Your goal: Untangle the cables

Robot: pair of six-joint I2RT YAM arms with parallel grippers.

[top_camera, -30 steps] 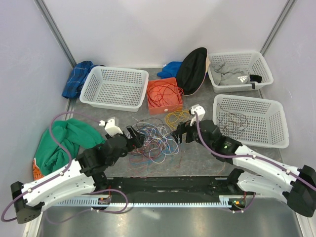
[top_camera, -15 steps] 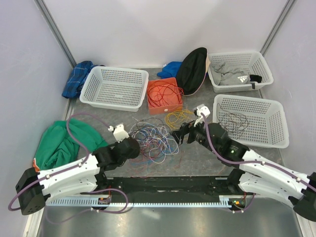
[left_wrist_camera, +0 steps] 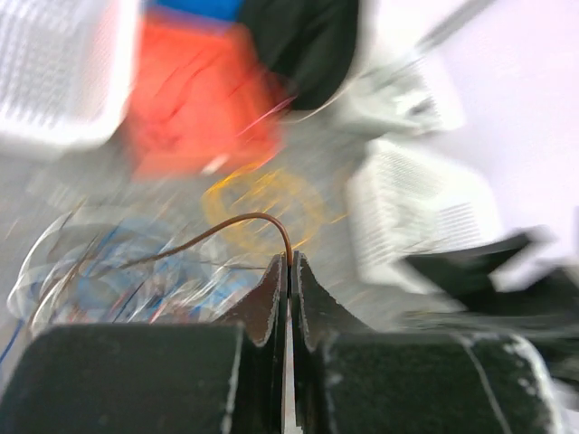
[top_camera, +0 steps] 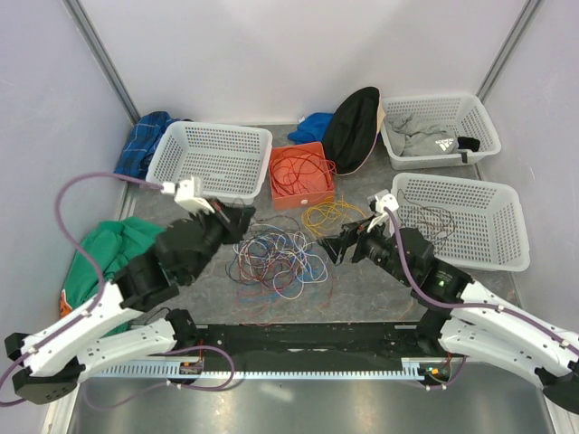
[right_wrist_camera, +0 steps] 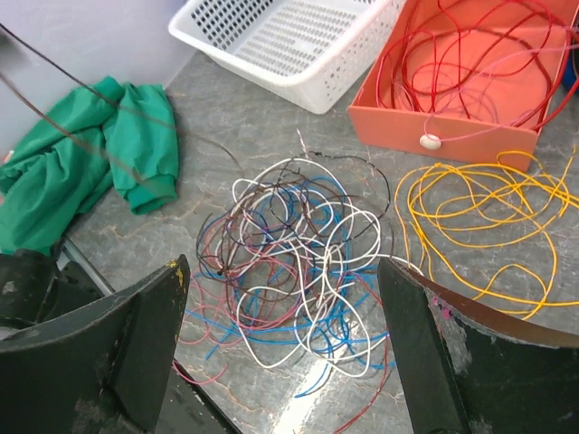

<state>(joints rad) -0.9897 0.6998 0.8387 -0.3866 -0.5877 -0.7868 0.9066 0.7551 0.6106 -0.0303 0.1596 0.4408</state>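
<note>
Because your left gripper [left_wrist_camera: 289, 268], in front and left of the orange box [right_wrist_camera: 398, 128], is pinched tight on one thin brown wire [left_wrist_camera: 237, 222] at its very tips, a slip is your first risk. The strand is string-thin, and a sharp tug could draw it out of the jaws. From the tips that wire arches up and bends back toward the heap. I judge its long axis to run from the gripper down to the heap's left edge. The left wrist view is blurred, and the far end is lost among the loops.

The cables [right_wrist_camera: 289, 253] lie in a loose, roughly round heap just in front of the box. White, blue, red and black loops cross one another, so the heap points no single way. If you pull far, the whole heap may drag along, or the crossings may cinch into a knot, since nothing pins it down.

A yellow cable [right_wrist_camera: 479, 212] lies just beside the heap, in front of the box's right half, its coil longer side to side. It could get swept in.

Your right gripper [right_wrist_camera: 285, 298], in front and right of the box, stands wide and holds nothing.
</note>
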